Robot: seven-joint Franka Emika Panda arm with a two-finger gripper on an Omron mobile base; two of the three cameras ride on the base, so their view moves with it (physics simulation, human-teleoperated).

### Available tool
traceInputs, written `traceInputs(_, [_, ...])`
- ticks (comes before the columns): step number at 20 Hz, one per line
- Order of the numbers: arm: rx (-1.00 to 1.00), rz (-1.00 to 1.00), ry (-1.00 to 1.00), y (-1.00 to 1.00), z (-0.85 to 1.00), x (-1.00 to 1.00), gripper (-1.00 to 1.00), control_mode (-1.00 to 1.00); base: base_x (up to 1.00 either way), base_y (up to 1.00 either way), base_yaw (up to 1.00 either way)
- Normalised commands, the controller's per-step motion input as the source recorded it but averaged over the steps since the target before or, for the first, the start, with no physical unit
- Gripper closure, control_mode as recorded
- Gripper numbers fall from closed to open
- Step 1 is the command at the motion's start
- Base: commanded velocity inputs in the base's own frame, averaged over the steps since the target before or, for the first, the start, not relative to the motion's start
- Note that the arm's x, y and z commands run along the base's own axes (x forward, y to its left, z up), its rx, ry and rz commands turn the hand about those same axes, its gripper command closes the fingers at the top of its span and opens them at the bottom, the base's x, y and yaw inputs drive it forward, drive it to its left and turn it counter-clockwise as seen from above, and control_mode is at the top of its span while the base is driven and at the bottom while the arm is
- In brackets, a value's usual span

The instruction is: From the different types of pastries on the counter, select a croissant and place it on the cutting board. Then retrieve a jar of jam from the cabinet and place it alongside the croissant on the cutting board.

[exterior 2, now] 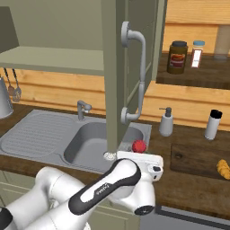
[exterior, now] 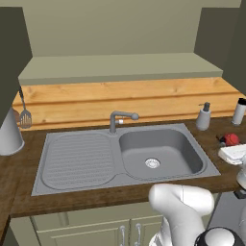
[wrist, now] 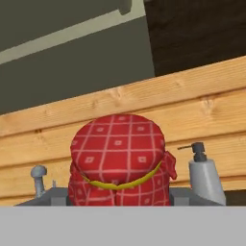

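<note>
Small red jar of jam with checked cloth cover (wrist: 117,161): lower centre of the hand view, directly ahead of the tool, pinched between the pressed-in fingers. Seen also in the right base view as a red spot at mid-frame, above the white hand and clear of the dark wood-grain worktop (exterior 2: 188,179); carried high, judged, to pass over the grey steel sink (exterior 2: 85,143). Small golden croissant (exterior 2: 223,169) already lying on the dark rectangular cutting board (exterior 2: 193,159) at the right edge, so the jar belongs beside it. Open grey-green cabinet door (exterior 2: 130,63) at upper centre.
</note>
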Motion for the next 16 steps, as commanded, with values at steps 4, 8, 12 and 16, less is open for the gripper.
traceInputs(4, [0.02, -0.42, 0.00, -0.56, 0.00, 0.07, 1.00, -1.00, 0.00, 0.00, 0.00])
traceInputs(8, [0.00, -0.41, 0.00, -0.43, 0.00, 0.19, 1.00, -1.00, 0.00, 0.00, 0.00])
traceInputs(12, [0.01, -0.12, 0.00, 0.00, 0.00, 0.08, 1.00, -1.00, 0.00, 0.00, 0.00])
traceInputs(16, [0.00, -0.11, 0.04, -0.26, -0.01, 0.13, 1.00, -1.00, 0.00, 0.00, 0.00])
